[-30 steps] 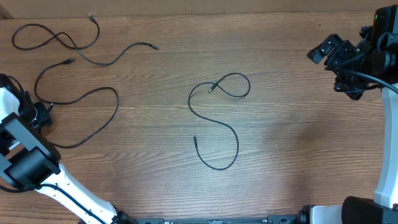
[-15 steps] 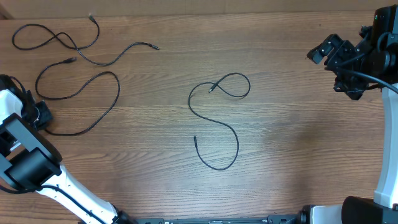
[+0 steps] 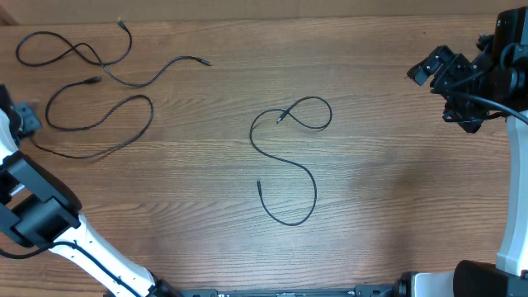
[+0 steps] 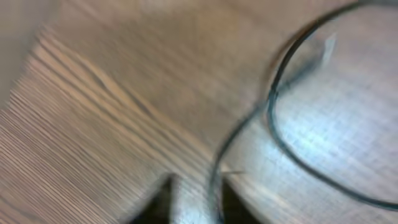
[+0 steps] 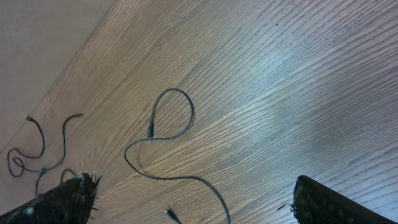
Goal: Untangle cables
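cables (image 3: 316, 196), thin black wavy cords, loop over grained wood (image 3: 396, 181); right tool (image 3: 443, 92) spread wide, left tool (image 3: 26, 118) unclear.

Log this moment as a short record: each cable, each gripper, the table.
cables: three, thin and black
top-left cable: loop crossing itself, with a wavy tail
left cable: wide loop, one end running to the left gripper
middle cable: S-shape, small loop at the top, untouched
left gripper: at the table's left edge, cable between its fingers; view too blurred to tell the grip
right gripper: open, empty, far right
table: wood grain
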Motion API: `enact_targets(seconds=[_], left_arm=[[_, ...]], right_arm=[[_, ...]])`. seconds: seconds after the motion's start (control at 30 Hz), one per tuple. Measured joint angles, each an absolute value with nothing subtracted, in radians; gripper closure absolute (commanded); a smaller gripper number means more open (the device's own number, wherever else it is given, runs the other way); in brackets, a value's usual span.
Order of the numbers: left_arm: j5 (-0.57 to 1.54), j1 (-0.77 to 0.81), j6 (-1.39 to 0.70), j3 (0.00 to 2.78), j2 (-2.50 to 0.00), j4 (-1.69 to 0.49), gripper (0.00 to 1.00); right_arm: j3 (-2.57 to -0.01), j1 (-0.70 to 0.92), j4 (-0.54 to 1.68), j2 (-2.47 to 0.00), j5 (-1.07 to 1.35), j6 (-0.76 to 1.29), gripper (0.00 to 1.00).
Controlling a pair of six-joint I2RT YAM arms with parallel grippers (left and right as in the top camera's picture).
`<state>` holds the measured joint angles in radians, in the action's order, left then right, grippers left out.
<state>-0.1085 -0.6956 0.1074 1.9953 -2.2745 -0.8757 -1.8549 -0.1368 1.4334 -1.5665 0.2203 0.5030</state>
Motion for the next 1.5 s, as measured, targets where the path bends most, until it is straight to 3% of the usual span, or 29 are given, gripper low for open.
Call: enact_targets(seconds=[0.03,0.13,0.23,0.33,0.4,0.5,0.57,1.0,1.5], left_arm=[[-0.108,-0.693,0.108,2.005,-2.275,-0.870,0.00],[-0.102,-0.687,0.104,2.008,-2.275,-0.871,0.00],[-0.049,-0.687,0.085,2.008,-2.275,-0.872,0.19],[0.067,-0.686,0.077,2.008,-2.275,-0.880,0.27],[0.150,-0.682,0.072,2.008,-2.275,-0.884,0.43],[0.258,-0.662,0.068,2.008,-2.275,-0.896,0.81],[0.292,-0.639,0.068,2.008,-2.275,-0.903,0.96],[0.243,-0.392,0.046,1.892,-2.275,-0.733,0.96],[0.091,-0.368,-0.047,1.848,-2.318,-0.598,0.96]], right_arm=[[-1.855,-0.137,1.433,-1.567,0.220,0.502,0.00],[-1.855,-0.137,1.433,-1.567,0.220,0.501,0.00],[-1.855,-0.137,1.433,-1.567,0.220,0.501,0.00],[-1.855,-0.137,1.433,-1.567,0.220,0.501,0.00],[-1.855,-0.137,1.433,-1.567,0.220,0.501,0.00],[-1.855,-0.137,1.432,-1.567,0.220,0.501,0.00],[-1.855,-0.137,1.432,-1.567,0.220,0.501,0.00],[-1.855,-0.137,1.439,-1.567,0.220,0.501,0.00],[-1.855,-0.137,1.427,-1.567,0.220,0.500,0.00]])
